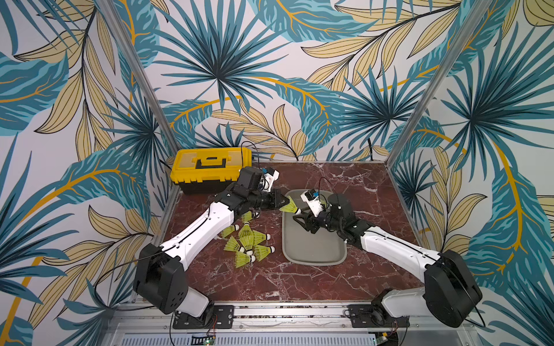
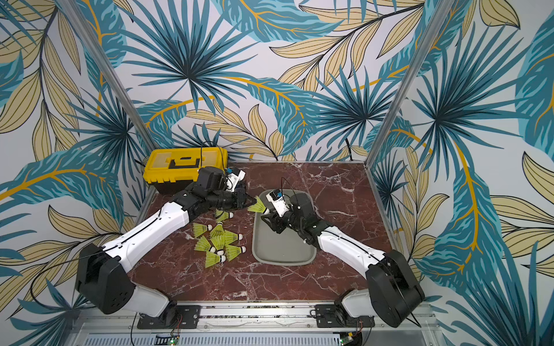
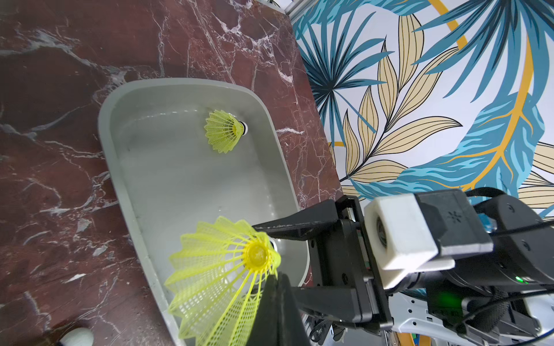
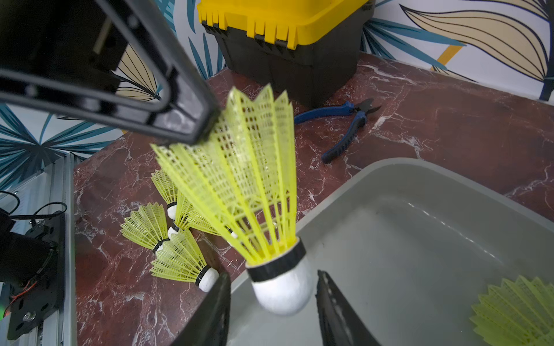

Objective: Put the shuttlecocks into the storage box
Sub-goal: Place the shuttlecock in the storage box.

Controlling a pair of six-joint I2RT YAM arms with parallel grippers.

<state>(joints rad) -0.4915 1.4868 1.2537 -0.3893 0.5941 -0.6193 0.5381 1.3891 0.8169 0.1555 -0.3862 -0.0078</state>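
**Top views.** We enter one held shuttlecock (image 1: 289,207), spanning the gap between the two tools above the far end of the box (image 1: 314,263).
- The left tool (image 1: 283,204) is clamped on the skirt's rim.
- The right tool (image 1: 299,214) sits at the white tip.
- The long axis runs from tool to tool, near level. The tip points toward the right tool and the skirt mouth toward the left.
- We judge this a handover, since the box lies on the right tool's side.
- We also list a pile (image 2: 218,239) of several loose shuttlecocks. It lies on the surface (image 2: 269,284) below the left tool, with tips pointing various ways.

**Left wrist view.** The held shuttlecock (image 3: 221,269) opens its skirt mouth toward this tool, which nips the rim's edge.
- The right tool (image 3: 271,251) reaches in from the far side, around the tip.
- A second shuttlecock (image 3: 224,131) lies on its side in the box, beyond the held one. Its tip is at the wall.

**Right wrist view.** The right tool's jaws stand narrowly apart and flank the tip. A gap shows on each side, and we see no contact.
- The skirt rises away from this tool to the left tool (image 4: 204,131).
- Beyond it lie pliers (image 4: 344,125) and a toolbox (image 4: 284,30), which are not task items.
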